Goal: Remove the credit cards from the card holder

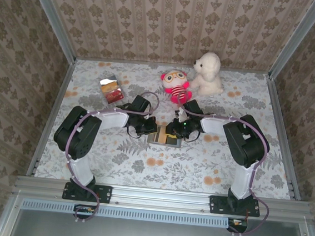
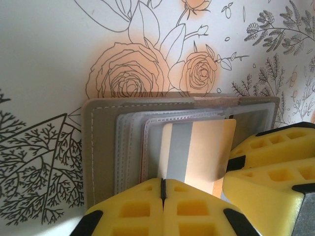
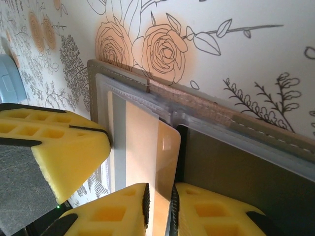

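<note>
The grey card holder lies open on the floral cloth between my two grippers. A gold-brown credit card with a silver stripe sticks partway out of its clear pocket. My left gripper is shut with nothing between its pads, and sits over the holder's left leaf. In the top view it is at the holder's left side. My right gripper has its jaws slightly apart, astride the free end of the gold card, beside the holder's dark leaf. From above it is at the holder's right.
A small pile of cards, silver over red, lies at the back left. A red striped plush doll and a white plush dog stand just behind the grippers. Patterned walls close in the table on three sides.
</note>
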Motion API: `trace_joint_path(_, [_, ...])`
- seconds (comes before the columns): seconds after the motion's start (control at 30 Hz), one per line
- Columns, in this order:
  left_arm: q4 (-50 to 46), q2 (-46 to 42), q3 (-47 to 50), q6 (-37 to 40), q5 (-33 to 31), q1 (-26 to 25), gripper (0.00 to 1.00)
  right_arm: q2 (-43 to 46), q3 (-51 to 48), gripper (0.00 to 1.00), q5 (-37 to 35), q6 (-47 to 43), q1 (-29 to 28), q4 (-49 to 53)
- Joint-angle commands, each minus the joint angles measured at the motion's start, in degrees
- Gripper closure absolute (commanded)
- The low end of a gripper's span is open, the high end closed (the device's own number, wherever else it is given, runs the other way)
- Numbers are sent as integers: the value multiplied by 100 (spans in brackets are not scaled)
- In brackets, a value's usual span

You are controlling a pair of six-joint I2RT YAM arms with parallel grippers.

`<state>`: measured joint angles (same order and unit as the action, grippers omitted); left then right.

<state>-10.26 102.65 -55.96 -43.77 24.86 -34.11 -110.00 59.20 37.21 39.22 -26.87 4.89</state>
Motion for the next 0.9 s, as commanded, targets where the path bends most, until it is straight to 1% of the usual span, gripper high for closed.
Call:
trace_joint_path(0.0, [-301, 181, 203, -55, -227, -70, 95, -236, 90, 76, 34, 77, -2, -84])
trace_joint_path(0.07, [-296, 185, 216, -55, -229, -70, 95, -258, 101, 77, 49, 77, -2, -89])
trace_joint_path(0.2, [-307, 168, 221, -55, -241, -71, 94, -252, 101, 82, 50, 92, 0, -112])
trace_joint_path(0.3, [-268, 105, 239, -36, -228, -70, 88, -216, 83, 92, -46, 88, -2, -88])
trace_joint_path(0.37, [-241, 51, 261, -34, -234, -70, 82, -154, 76, 95, -174, 31, 6, 16])
trace_joint_path(0.47, [-300, 31, 279, -12, -254, -39, 79, -55, 58, 100, -294, -84, 37, 193])
trace_joint_path(0.7, [-268, -21, 376, 16, -255, 35, 78, 243, -129, 100, -433, -344, 248, 486])
trace_joint_path(0.87, [-265, 26, 348, 52, -237, 45, 82, 268, -189, 100, -313, -299, 304, 347])
